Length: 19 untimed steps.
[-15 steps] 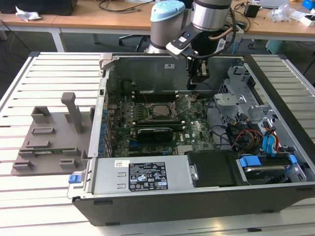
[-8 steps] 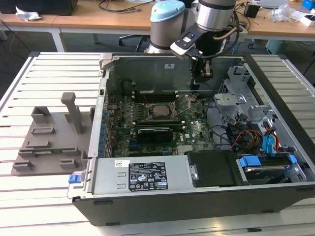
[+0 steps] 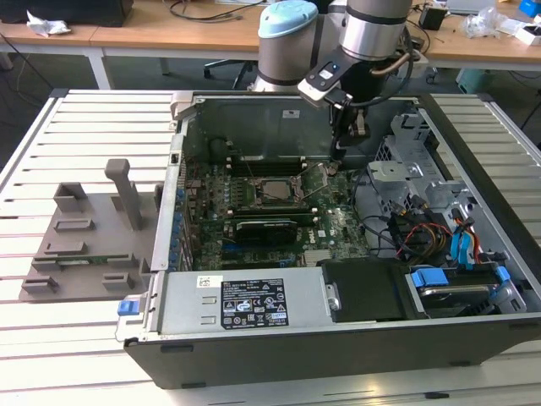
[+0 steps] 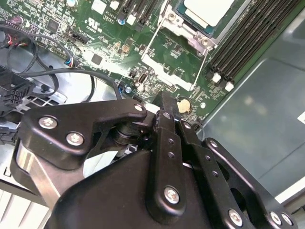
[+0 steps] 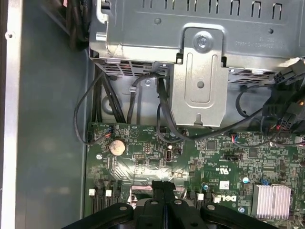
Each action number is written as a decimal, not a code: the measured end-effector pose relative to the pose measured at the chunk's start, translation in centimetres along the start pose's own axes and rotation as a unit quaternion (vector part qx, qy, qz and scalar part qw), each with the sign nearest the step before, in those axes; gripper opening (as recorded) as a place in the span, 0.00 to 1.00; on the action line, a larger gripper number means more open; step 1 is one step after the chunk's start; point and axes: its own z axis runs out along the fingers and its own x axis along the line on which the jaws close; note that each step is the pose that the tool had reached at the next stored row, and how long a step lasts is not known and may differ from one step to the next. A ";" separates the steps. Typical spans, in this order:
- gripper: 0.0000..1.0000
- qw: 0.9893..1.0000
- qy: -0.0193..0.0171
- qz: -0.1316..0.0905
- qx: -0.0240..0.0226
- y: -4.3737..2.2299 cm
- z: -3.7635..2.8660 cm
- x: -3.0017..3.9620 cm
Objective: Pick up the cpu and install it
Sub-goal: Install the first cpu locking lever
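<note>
cpu (image 4: 208,9) seated in socket (image 4: 190,36) | gripper (image 4: 164,100) jaws pinched together, empty, beside latch lever (image 4: 200,67) | we judge: press lever slowly, keep clear of motherboard (image 5: 190,157)

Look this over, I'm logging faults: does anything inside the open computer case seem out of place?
The thin wire lever beside the flat silver square cpu stands raised, apparently unlatched; nothing else looks odd.

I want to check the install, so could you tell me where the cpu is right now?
The cpu lies in the socket on the green motherboard, mid-case in the exterior view; the tool hangs just to that view's right of it.
</note>
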 end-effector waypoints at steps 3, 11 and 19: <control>0.11 1.000 0.000 0.000 0.000 0.26 0.87 0.02; 0.11 1.000 0.000 0.000 0.000 0.66 2.23 0.06; 0.11 1.000 0.000 -0.001 0.000 0.72 4.54 0.15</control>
